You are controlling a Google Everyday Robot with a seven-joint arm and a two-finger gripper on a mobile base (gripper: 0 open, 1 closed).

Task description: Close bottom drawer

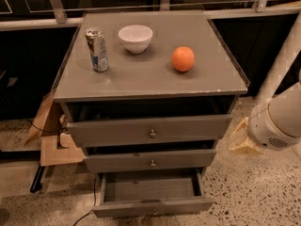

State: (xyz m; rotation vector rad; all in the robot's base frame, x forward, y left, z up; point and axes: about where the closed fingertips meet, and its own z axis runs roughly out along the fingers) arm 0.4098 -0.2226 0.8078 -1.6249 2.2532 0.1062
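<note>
The bottom drawer point(153, 205) of the grey cabinet point(150, 74) is pulled well out, and its inside looks empty. Its slim front panel sits low at the picture's bottom edge, with the small knob barely showing at its centre. My gripper point(242, 140), with cream-coloured fingers on a white arm point(280, 119), hangs to the right of the cabinet, level with the middle drawer point(150, 161). It is apart from the cabinet and above and to the right of the bottom drawer.
A can point(96, 50), a white bowl point(135, 37) and an orange point(183, 59) stand on the cabinet top. The top drawer point(150, 131) and the middle drawer stick out a little. Cardboard pieces point(54, 147) and a cable lie on the left. A railing runs behind.
</note>
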